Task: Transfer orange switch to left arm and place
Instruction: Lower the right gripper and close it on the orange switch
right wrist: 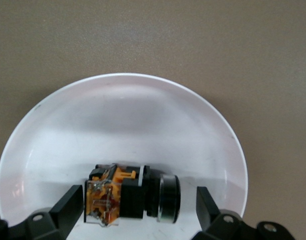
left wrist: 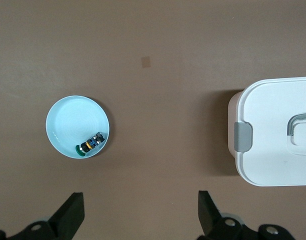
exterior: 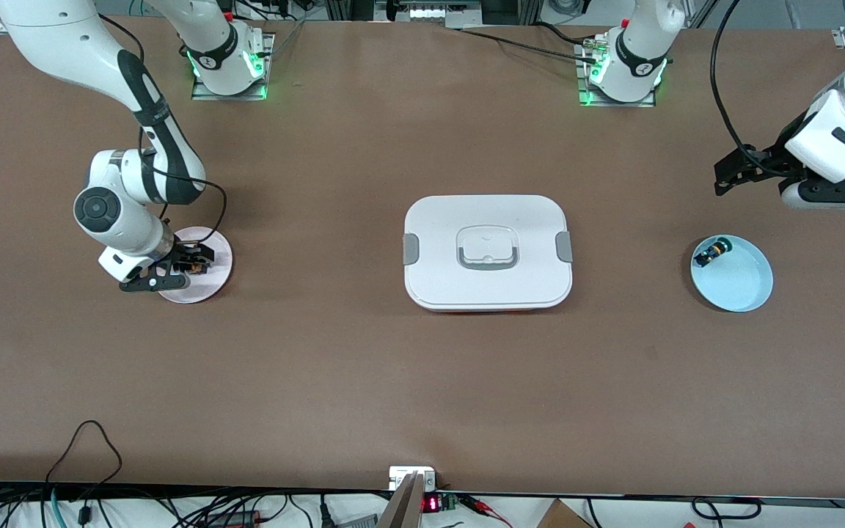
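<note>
- Here, the right pincer (exterior: 186, 265) sits low over a round, glossy pale pink plate (exterior: 206, 290) toward the right arm's end of the tabletop (exterior: 364, 381), fingers (right wrist: 68, 205) spread to either side of the orange switch (right wrist: 130, 192).
- The orange switch lies on its side on that plate: blocky orange-tan body, black collar, nothing pinching it.
- The box (exterior: 487, 251), smooth white plastic with rounded corners, grey side clips and a recessed handle, rests mid-tabletop.
- A shallow light blue plate (exterior: 738, 279) holds a small green-capped switch (exterior: 710, 253) at its rim.
- The left pincer (left wrist: 140, 215) waits in the air over the left arm's end of the tabletop, fingers spread, empty.
- The tabletop is matte brown; cables run along its near edge.
</note>
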